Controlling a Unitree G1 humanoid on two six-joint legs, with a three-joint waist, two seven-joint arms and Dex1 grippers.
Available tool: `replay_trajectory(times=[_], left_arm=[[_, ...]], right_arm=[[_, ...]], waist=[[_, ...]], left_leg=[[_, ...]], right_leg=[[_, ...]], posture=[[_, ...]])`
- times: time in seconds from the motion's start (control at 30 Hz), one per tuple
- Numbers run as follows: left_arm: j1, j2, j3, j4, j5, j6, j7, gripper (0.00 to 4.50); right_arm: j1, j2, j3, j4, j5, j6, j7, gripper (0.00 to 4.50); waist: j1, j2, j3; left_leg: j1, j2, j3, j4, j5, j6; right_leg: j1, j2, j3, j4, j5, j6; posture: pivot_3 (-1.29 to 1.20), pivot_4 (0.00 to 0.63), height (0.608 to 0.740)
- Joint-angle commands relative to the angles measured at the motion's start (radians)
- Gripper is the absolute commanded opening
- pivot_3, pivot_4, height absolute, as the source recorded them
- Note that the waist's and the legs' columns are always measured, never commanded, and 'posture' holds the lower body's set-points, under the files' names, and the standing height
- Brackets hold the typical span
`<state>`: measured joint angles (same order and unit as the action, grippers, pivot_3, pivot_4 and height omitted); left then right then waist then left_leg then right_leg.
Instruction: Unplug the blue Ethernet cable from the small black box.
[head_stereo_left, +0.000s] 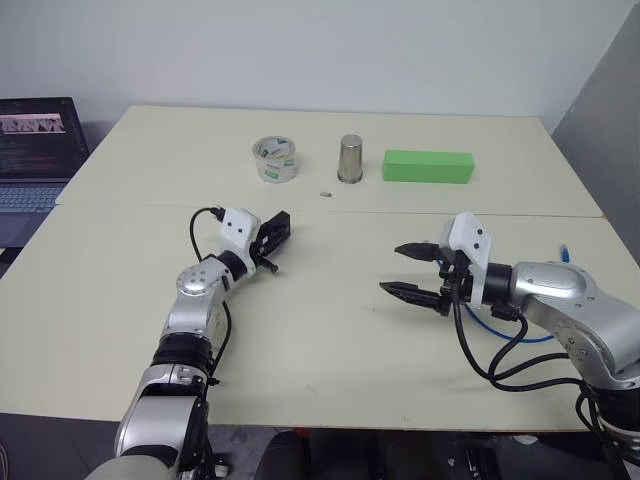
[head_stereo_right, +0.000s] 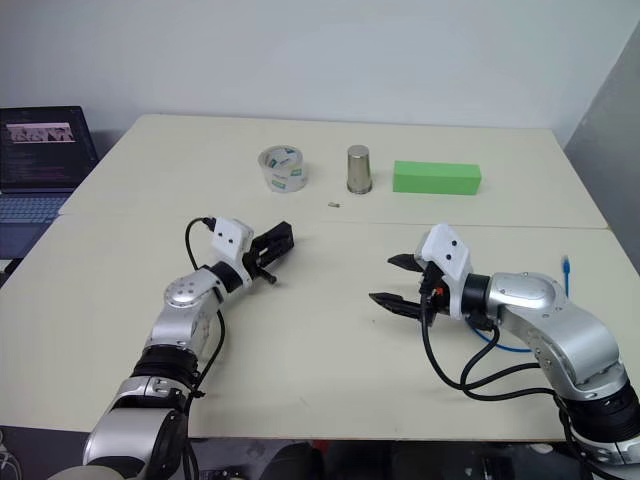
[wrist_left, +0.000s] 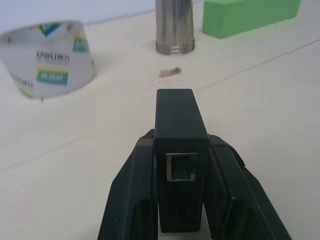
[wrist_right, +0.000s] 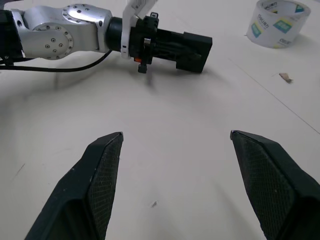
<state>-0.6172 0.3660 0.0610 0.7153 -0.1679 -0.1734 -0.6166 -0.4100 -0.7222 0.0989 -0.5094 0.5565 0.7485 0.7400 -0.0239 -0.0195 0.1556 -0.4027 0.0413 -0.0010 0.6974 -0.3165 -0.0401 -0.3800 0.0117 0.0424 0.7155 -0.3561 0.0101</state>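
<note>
Matte-black and flat, the small black box (wrist_left: 179, 150) sat clamped between the fingers of your left end effector (head_stereo_left: 272, 238), its empty port facing the wrist, on the near side of the tape roll (head_stereo_left: 275, 160). Your right end effector (head_stereo_left: 412, 271) hung with its fingers spread wide apart, holding nothing. You had the blue Ethernet cable (head_stereo_right: 566, 266) lying on the bench (head_stereo_left: 320, 330) behind that right arm, well away from the box.

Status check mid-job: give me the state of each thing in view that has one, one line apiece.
small black box: clamped in left gripper, port empty
blue Ethernet cable: unplugged, lying on table by right arm
right gripper: open, holding nothing
metal cup: upside down
tape roll: lying flat
laptop: open, screen lit
</note>
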Motion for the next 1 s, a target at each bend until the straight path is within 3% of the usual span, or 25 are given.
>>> replay_trajectory(times=[0.03, 0.27, 0.53, 0.67, 0.87, 1.0], left_arm=[[-0.016, 0.0, 0.024, 0.021, -0.006, -0.038, -0.006, 2.08], [0.082, 0.034, 0.02, -0.111, -0.021, 0.051, -0.049, 3.51], [0.268, 0.171, 0.022, -0.51, 0.003, 0.258, -0.056, 3.51], [0.301, 0.253, 0.058, -0.655, -0.073, 0.366, -0.128, 3.51], [0.287, 0.381, 0.092, -0.781, -0.204, 0.503, -0.285, 3.51], [0.27, 0.411, 0.095, -0.805, -0.241, 0.556, -0.32, 3.51]], right_arm=[[-0.008, -0.002, -0.006, -0.029, -0.018, -0.013, 0.002, 3.67], [0.031, -0.001, -0.011, -0.053, -0.029, 0.0, -0.008, 3.67], [0.136, -0.024, -0.114, -0.033, -0.04, -0.036, -0.03, 3.67], [0.192, -0.04, -0.213, 0.001, -0.049, -0.06, -0.037, 3.67], [0.271, -0.102, -0.328, 0.025, -0.054, -0.079, 0.002, 3.67], [0.29, -0.121, -0.354, 0.025, -0.049, -0.077, 0.019, 3.67]], waist=[[-0.001, 0.0, 0.0], [-0.003, 0.0, 0.0], [-0.002, 0.0, 0.0], [0.001, -0.001, 0.0], [-0.002, 0.0, 0.0], [-0.002, 0.0, 0.0]], left_leg=[[0.0, 0.0, 0.0, 0.0, 0.0, 0.0], [0.0, 0.0, 0.0, 0.0, 0.0, 0.0], [0.001, 0.001, -0.001, 0.0, 0.0, 0.0], [0.002, 0.0, -0.001, 0.0, 0.0, 0.0], [0.002, 0.0, -0.001, -0.001, 0.0, 0.0], [0.003, 0.0, -0.001, -0.001, 0.0, 0.0]], right_leg=[[0.0, 0.0, 0.0, 0.0, 0.0, 0.0], [0.0, 0.0, 0.0, 0.0, 0.0, 0.0], [0.0, 0.0, 0.0, 0.001, 0.0, 0.0], [0.003, 0.0, 0.0, 0.0, 0.0, 0.0], [0.003, 0.0, 0.0, 0.0, 0.0, 0.0], [0.003, 0.0, 0.0, 0.0, 0.0, 0.0]], posture=[[0.0, 0.15, 0.74], [0.0, 0.15, 0.74], [0.0, 0.15, 0.74], [0.0, 0.15, 0.74], [0.0, 0.15, 0.74], [0.0, 0.15, 0.74]])
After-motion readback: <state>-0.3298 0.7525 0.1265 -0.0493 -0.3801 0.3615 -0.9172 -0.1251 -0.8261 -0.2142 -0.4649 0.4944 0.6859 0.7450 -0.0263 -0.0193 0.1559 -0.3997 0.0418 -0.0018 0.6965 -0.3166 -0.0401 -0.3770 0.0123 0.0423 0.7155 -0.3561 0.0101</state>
